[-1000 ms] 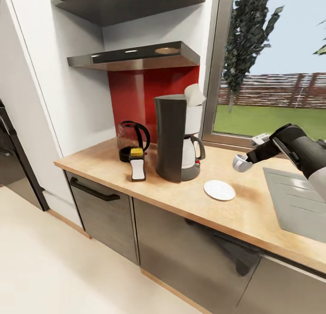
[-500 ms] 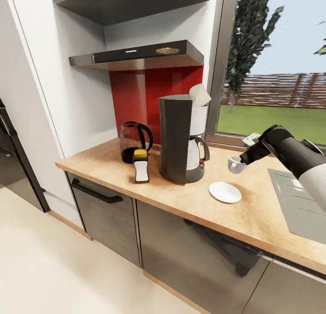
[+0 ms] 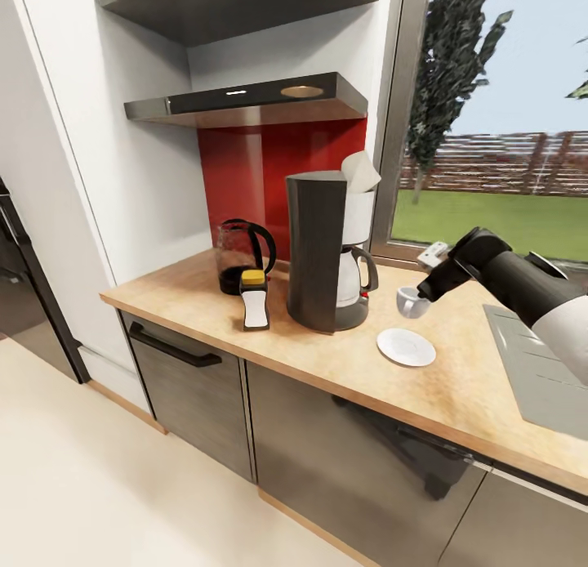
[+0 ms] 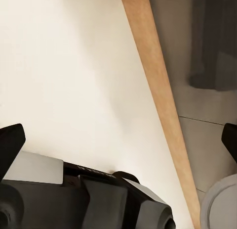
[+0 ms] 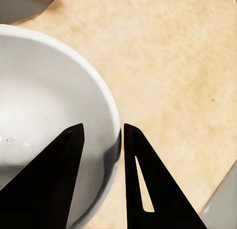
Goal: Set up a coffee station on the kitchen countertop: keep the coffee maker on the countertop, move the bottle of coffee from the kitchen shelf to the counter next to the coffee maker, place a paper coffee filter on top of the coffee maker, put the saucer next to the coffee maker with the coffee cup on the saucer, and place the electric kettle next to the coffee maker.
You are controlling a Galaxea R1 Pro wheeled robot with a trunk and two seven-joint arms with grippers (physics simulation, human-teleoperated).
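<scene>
A kitchen corner with a window looking onto a lawn, seen from the head camera: a beige countertop (image 3: 204, 305) over grey cabinets holds the kettle (image 3: 241, 255), a coffee bottle (image 3: 254, 299) and the tall coffee maker (image 3: 325, 248), a white paper filter (image 3: 359, 171) on top. The saucer (image 3: 406, 346) lies just right of it. The right gripper (image 3: 418, 296) holds the small white cup (image 3: 410, 302) in the air above the saucer's back side. At the right wrist, black fingers (image 5: 140, 179) pinch the cup's rim (image 5: 106, 120) above the countertop. At the left wrist, the left gripper's (image 4: 118, 140) fingertips stand wide apart above pale floor.
</scene>
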